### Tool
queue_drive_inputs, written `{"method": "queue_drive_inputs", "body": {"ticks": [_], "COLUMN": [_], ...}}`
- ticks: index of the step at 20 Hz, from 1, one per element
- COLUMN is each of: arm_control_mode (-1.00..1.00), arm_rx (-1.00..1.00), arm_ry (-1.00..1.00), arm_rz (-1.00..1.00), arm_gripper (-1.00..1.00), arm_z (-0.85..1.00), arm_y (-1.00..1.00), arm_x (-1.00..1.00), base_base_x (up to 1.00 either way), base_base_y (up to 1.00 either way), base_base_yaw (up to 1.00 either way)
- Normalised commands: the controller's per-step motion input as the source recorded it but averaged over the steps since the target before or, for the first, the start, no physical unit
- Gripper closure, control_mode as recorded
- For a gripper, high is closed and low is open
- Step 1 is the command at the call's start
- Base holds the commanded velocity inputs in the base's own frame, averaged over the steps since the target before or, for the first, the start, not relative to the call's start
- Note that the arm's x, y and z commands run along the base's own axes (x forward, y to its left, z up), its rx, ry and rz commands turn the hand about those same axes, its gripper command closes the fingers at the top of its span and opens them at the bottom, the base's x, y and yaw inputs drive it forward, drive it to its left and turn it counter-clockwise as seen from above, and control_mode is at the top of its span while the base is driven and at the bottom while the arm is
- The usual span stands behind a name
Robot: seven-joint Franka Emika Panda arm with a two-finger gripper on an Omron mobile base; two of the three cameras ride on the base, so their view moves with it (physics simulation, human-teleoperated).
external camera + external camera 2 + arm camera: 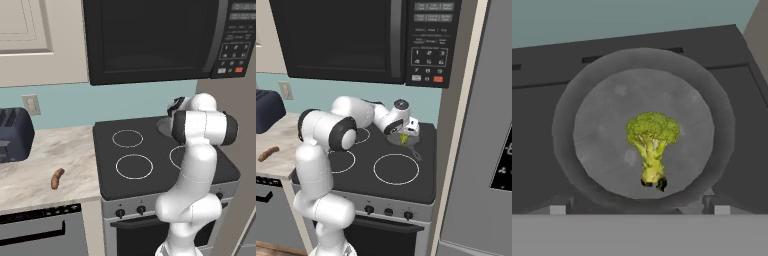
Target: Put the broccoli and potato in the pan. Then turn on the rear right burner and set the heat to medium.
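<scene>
Left base view: the small curved orange-brown potato lies on the marble counter, long axis running near-to-far. Right base view: the open-jawed gripper hangs above the round dark grey frying pan. Hand view: the tiny yellow-green broccoli floret lies inside the pan, stem toward the fingertips.

The arm rises from the base, bends at a raised elbow and extends forward to the rear right corner of the stove. The wrist turns downward, so the hand points toward the stove top. The gripper hangs just above that corner with its jaws spread wide and nothing between them. In the hand view, the two fingertips stand far apart at the lower edge.
</scene>
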Motion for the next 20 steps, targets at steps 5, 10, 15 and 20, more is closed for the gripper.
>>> {"method": "queue_drive_inputs", "body": {"ticks": [5,10,15,20], "arm_control_mode": [-1.00,-1.00,-1.00,-1.00], "arm_rx": [0.00,0.00,0.00,-0.01], "arm_ry": [0.00,-0.01,0.00,0.00], "arm_rz": [0.03,0.06,0.08,0.08], "arm_gripper": [-1.00,-1.00,-1.00,-1.00], "arm_z": [0.07,0.19,0.29,0.28], "arm_y": [0.53,0.68,0.69,0.66], "arm_x": [-0.61,-0.63,-0.73,-0.77], "base_base_x": [0.00,0.00,0.00,0.00], "base_base_y": [0.00,0.00,0.00,0.00], "base_base_yaw": [0.00,0.00,0.00,0.00]}}
